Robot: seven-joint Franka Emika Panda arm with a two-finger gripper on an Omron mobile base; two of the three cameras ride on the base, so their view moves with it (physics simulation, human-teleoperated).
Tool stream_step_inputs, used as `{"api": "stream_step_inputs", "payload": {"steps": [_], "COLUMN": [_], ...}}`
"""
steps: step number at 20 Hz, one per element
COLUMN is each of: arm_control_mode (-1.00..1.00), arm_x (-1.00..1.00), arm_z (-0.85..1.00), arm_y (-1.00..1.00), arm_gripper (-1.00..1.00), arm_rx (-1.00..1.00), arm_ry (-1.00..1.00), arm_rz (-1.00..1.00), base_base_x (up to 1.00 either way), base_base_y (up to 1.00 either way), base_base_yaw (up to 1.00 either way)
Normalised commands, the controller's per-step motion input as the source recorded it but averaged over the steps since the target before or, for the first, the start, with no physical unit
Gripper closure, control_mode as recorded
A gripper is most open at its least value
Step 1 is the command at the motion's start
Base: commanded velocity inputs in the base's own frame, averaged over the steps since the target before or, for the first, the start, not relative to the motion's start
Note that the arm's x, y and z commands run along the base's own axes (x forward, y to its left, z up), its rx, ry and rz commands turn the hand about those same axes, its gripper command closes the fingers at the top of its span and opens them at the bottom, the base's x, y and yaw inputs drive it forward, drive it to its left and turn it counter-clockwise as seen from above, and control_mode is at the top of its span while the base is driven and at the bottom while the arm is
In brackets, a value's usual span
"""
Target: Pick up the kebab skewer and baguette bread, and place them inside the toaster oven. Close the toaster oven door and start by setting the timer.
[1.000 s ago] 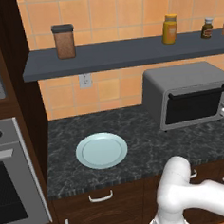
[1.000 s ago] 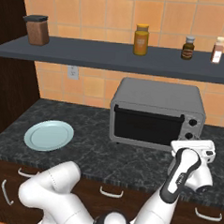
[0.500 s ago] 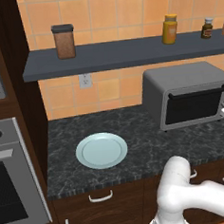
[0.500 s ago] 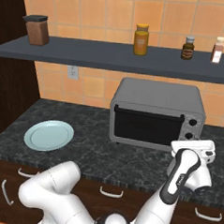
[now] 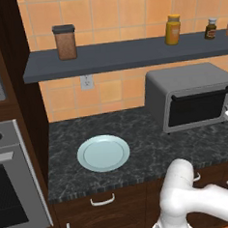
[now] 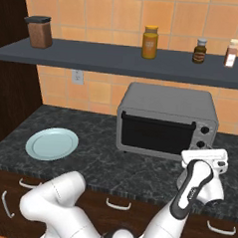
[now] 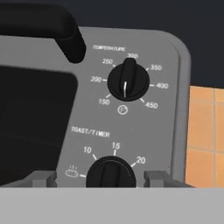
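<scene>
Hand view looks straight at the knob side of the toaster oven [image 7: 175, 65]. The timer knob [image 7: 110, 173] sits low on that grey panel, under the words TOAST/TIMER. The temperature knob [image 7: 128, 81] is above it. The gripper [image 7: 110, 178] is right up at the timer knob, with one grey fingertip on each side of it. The fingers [image 7: 41, 178] are spread apart and do not pinch the knob yet. I think the hand is lined up like this so it can close on the knob and turn it, which is the last job in the task.

From the right base view, the toaster oven door [image 6: 155, 135] is shut, with its bar handle along the top. That makes sense, because the timer comes after the door is closed. The glass is too dark to see food inside, so I cannot tell if the skewer and bread are in there. The pale blue plate [image 6: 52, 143] lies on the counter [image 6: 103, 160], well away from the toaster oven on its left side, and nothing is on it. The white arm reaches up to the toaster oven's knob end.
</scene>
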Motion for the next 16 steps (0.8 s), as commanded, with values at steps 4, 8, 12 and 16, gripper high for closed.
{"api": "stream_step_inputs", "payload": {"steps": [4, 8, 12, 16], "arm_control_mode": [-1.0, -1.0, -1.0, -1.0], "arm_x": [0.15, 0.16, 0.09, 0.0], "arm_z": [0.0, 0.0, 0.0, 0.0], "arm_y": [0.0, 0.0, 0.0, 0.21], "arm_gripper": [-1.0, 1.0, 1.0, 1.0], "arm_rx": [-0.03, -0.02, -0.02, -0.06], "arm_ry": [-0.02, -0.03, -0.04, -0.06], "arm_rz": [-0.01, -0.02, -0.04, -0.07], "base_base_x": [0.0, 0.0, 0.0, 0.0], "base_base_y": [0.0, 0.0, 0.0, 0.0], "base_base_yaw": [0.0, 0.0, 0.0, 0.0]}}
